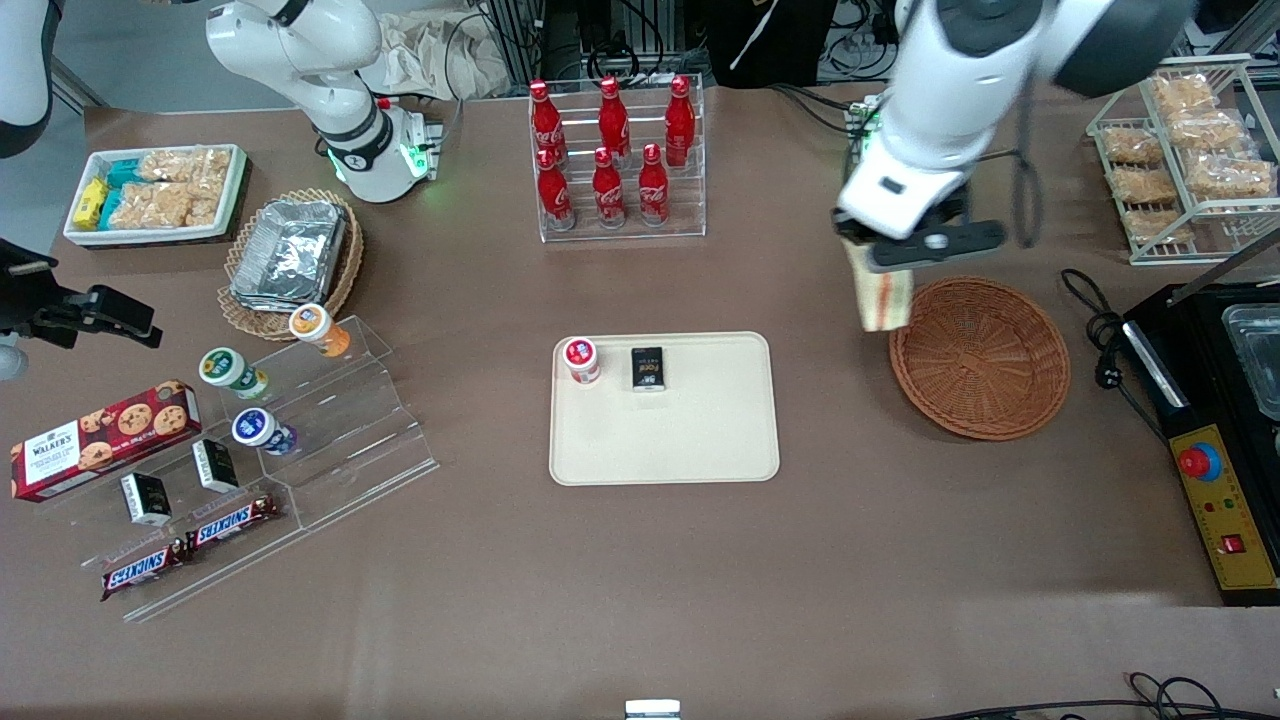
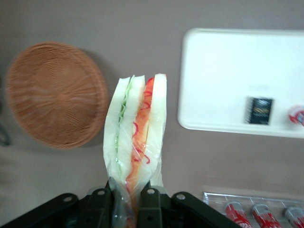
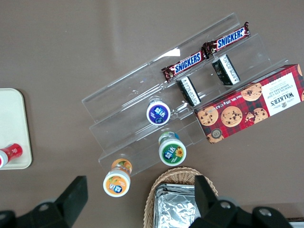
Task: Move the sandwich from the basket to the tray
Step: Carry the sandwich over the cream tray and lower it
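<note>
- Sandwich [image 2: 137,137]: likely light, soft and crushable in slippery clear wrap; best held at one end across the bread faces, gently.
- Its long axis hangs straight down from the pincer [image 2: 127,202], filling edge toward the wrist camera.
- Pincer clamped on its upper end, holding it in the air above the surface between basket [image 1: 980,357] and tray [image 1: 664,440], just beside the basket's rim.

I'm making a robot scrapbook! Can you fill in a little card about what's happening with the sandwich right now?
claw: the left arm's claw, shut on the sandwich, held above the table
sandwich: hanging from the claw, lifted out, beside the basket's rim
basket: round brown wicker, nothing in it
tray: cream, holds a red-lidded cup and a small black box
step: not yet over the tray
</note>
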